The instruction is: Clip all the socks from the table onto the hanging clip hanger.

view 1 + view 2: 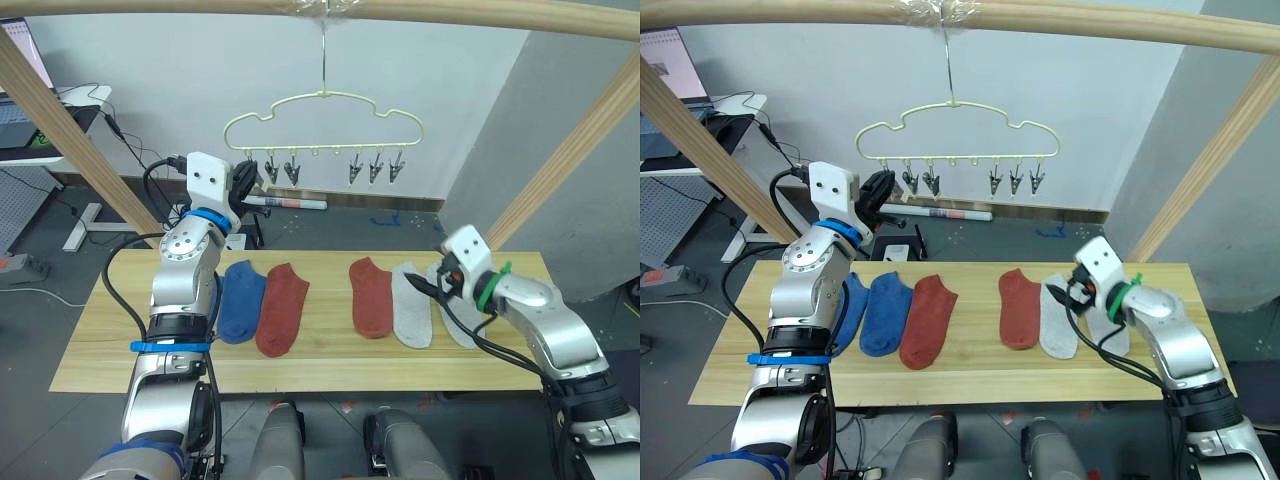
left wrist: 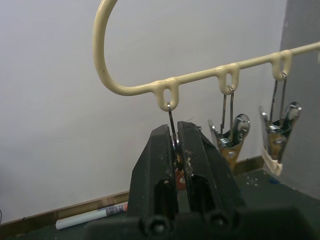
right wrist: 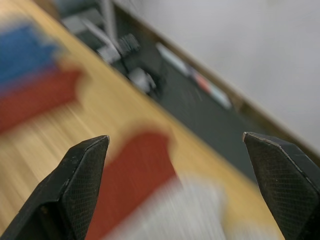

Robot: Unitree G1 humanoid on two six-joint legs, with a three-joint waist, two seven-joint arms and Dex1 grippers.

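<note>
The left gripper (image 2: pixel 176 150) sat with fingers clamped on the end clip (image 2: pixel 173 145) of the hanger (image 1: pixel 322 112), at 11 o'clock beyond the bench (image 1: pixel 90 345). The right gripper (image 3: pixel 175 185), fingers apart, hovered over the grey socks (image 1: pixel 411 305). Six socks lay in a row.

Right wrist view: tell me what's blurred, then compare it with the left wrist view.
Right wrist view: the socks and table are smeared, while the open end effector stays crisp. Left wrist view: the clip hanger and its clips are sharp.
</note>
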